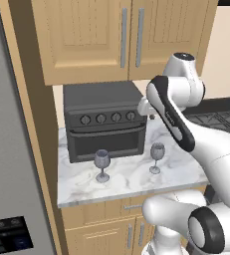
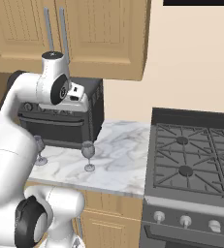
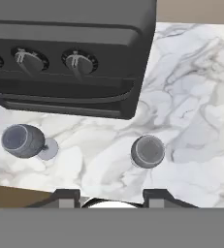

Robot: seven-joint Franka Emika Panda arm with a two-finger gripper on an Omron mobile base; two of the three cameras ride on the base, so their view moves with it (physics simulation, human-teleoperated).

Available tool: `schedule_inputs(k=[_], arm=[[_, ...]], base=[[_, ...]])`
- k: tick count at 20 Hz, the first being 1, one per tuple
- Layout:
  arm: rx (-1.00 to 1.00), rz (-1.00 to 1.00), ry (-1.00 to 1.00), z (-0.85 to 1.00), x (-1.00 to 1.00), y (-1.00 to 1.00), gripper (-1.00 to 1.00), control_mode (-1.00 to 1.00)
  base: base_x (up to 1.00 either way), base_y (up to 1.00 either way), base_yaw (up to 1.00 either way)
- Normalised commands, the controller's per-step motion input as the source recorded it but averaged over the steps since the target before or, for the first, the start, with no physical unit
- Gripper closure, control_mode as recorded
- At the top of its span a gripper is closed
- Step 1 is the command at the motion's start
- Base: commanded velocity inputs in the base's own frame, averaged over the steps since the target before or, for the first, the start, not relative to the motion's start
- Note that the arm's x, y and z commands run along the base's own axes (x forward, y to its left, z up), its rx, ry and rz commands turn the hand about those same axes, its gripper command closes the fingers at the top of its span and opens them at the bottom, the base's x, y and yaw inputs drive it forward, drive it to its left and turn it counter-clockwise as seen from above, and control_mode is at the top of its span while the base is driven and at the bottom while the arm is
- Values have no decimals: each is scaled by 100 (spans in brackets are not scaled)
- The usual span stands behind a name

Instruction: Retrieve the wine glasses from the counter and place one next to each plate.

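Even, bright, shadowless rendered light, soft low-resolution edges, no glare on the marble counter [image 1: 126, 182].

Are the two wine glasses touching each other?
Apart. The left base view shows bare marble counter between the left glass and the right glass; the hand view shows the same gap.

Wood cabinets [image 1: 121, 35], beige wall [image 2: 191, 58]
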Motion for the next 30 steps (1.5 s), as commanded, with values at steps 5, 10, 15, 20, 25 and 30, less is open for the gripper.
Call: schedule_inputs(k=[5,10,15,20,25,30], arm=[[9,-4,-3,-5,-62,-3,-100,-100],[11,-46,-2,-11,-73,-23,-100,-100],[9,-65,3,-12,-40,-29,-100,-100],[24,-52,1,-2,-14,-39,-100,-100],[39,-31,4,-2,-1,-38,-100,-100],[49,-8,1,-21,0,-26,-100,-100]], base=[[0,0,0],[0,0,0],[0,0,0],[0,0,0],[0,0,0],[0,0,0]])
